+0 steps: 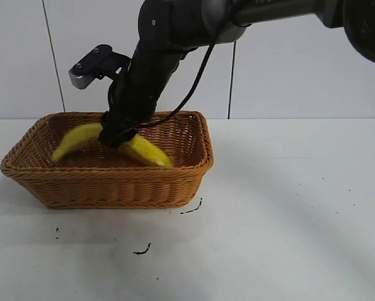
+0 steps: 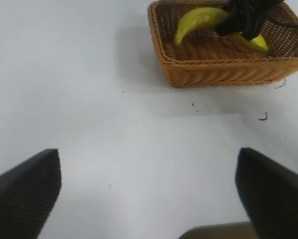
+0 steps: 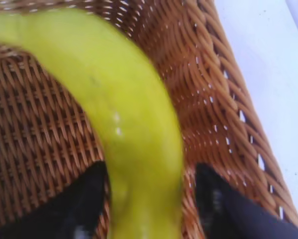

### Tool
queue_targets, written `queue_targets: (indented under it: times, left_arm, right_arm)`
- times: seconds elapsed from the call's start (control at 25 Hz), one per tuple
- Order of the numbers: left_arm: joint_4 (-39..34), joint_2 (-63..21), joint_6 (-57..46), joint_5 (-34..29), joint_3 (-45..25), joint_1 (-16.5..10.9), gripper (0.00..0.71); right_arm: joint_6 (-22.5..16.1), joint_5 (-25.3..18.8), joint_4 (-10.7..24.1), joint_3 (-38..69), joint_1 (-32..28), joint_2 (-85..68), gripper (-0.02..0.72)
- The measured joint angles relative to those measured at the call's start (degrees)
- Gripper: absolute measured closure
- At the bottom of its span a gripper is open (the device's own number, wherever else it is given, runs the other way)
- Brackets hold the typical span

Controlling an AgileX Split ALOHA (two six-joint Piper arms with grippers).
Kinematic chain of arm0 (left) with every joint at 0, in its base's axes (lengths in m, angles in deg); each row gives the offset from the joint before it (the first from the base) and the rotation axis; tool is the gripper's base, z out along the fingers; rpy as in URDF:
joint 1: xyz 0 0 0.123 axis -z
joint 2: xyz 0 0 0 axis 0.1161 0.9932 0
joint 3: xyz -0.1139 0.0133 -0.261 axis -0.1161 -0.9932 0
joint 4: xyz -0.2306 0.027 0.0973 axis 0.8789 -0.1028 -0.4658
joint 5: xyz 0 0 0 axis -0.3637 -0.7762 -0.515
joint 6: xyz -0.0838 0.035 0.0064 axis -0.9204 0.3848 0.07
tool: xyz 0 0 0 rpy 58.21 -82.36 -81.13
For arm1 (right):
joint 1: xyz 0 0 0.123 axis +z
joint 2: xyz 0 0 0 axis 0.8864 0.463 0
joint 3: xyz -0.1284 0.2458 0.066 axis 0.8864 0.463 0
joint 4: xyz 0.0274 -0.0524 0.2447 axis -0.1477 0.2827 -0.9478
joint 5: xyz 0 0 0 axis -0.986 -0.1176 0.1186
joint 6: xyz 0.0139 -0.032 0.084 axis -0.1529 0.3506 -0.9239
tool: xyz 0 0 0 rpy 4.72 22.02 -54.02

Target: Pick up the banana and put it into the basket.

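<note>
The banana (image 1: pixel 78 139) lies inside the wicker basket (image 1: pixel 112 182) at the left of the table, curving across its floor. My right gripper (image 1: pixel 118 137) reaches down into the basket and straddles the banana's middle. In the right wrist view the banana (image 3: pixel 124 114) runs between the two black fingers (image 3: pixel 89 199). One finger is right beside it, while basket weave (image 3: pixel 39 134) shows between it and the other, so the jaws stand open. My left gripper (image 2: pixel 149 189) hovers wide open over bare table, well away from the basket (image 2: pixel 214 69) and holding nothing.
The white table (image 1: pixel 288 219) stretches to the right of the basket and in front of it. Small dark marks (image 1: pixel 142 251) dot it near the basket's front. A pale wall stands close behind.
</note>
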Motion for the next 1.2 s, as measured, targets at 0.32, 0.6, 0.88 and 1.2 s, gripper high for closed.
queue_targets:
  times: [0.32,0.6,0.88,1.2]
  left_arm:
    - [0.00,0.00,0.00,0.00,0.00,0.00,0.020]
    - [0.00,0.00,0.00,0.00,0.00,0.00,0.020]
    - [0.00,0.00,0.00,0.00,0.00,0.00,0.020]
    - [0.00,0.00,0.00,0.00,0.00,0.00,0.020]
  right_arm:
    - [-15.47,-9.01,1.40,-5.08,0.00,-4.16,0.011]
    - [-28.12,-20.22,3.12,-13.31,-1.32,-4.86,0.011]
    - [-34.90,-27.89,8.47,-13.52,-8.22,-4.92,0.011]
    - [-38.15,-30.15,9.54,-13.52,-21.63,-5.27,0.011]
